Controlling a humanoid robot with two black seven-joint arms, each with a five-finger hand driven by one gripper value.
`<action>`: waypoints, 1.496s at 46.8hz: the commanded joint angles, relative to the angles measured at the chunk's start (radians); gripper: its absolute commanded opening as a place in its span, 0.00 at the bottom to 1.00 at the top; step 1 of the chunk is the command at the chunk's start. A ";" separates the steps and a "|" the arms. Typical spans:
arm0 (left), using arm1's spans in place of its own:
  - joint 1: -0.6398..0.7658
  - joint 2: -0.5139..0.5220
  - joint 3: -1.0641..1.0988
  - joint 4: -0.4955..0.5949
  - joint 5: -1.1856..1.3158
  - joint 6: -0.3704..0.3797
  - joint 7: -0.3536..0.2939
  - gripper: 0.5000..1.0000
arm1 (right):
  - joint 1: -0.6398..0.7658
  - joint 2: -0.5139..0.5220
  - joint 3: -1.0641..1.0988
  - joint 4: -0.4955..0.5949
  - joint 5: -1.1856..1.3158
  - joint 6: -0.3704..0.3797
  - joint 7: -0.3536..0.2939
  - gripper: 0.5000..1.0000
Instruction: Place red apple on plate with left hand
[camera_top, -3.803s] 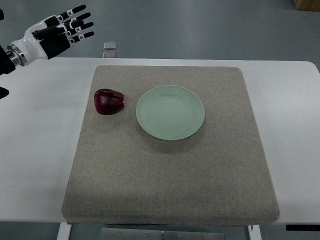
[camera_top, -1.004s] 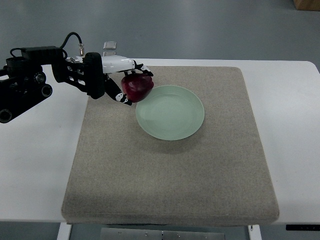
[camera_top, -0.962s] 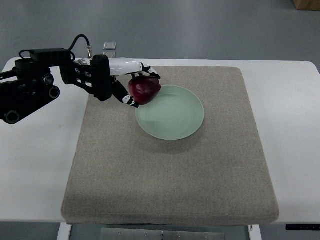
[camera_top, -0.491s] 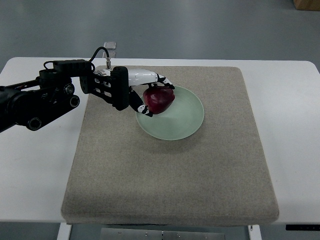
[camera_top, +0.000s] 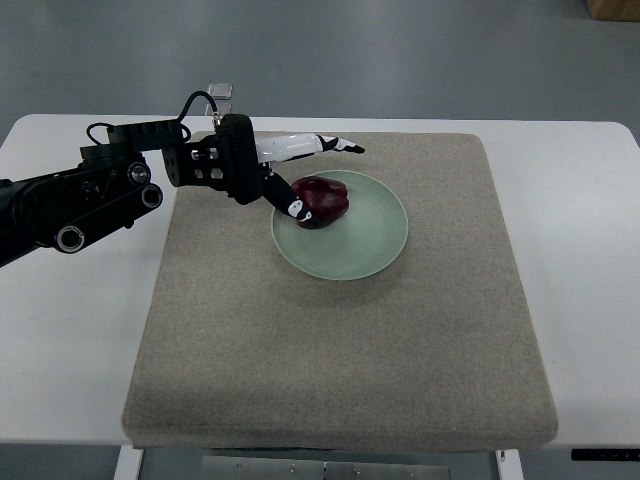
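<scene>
the dark red apple (camera_top: 322, 201) sits on the left part of the pale green round plate (camera_top: 375, 240), and the left hand (camera_top: 300, 175) is spread apart around it, upper fingers (camera_top: 335, 147) stretched out flat past the fruit, a lower finger just at its near-left side, whether touching i cannot tell. to my eye the apple looks set down and let go, so the thing now is to get out cleanly: lift the fingers up and away to the left without brushing the fruit, since a nudge could roll it across the smooth plate or tip it over the rim. the apple lies close to the left rim, so any drag that way is the real risk. the plate rests on a grey-beige felt mat (camera_top: 340, 350) covering most of the white table (camera_top: 80, 330); nothing else lies on the mat to block a retreat. a small clear object (camera_top: 221, 91) shows on the floor beyond the table, well apart. the right arm is not to be seen.
</scene>
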 joint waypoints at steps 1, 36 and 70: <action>-0.024 0.016 -0.004 0.001 -0.133 0.000 0.001 0.99 | 0.000 0.000 0.000 0.000 0.000 0.000 0.000 0.86; -0.032 0.188 -0.024 0.208 -1.274 -0.300 0.231 1.00 | 0.000 0.000 0.000 0.000 0.000 0.000 0.000 0.86; 0.066 0.151 -0.102 0.274 -1.553 -0.391 0.307 1.00 | 0.000 0.000 0.002 0.021 0.002 0.009 0.000 0.86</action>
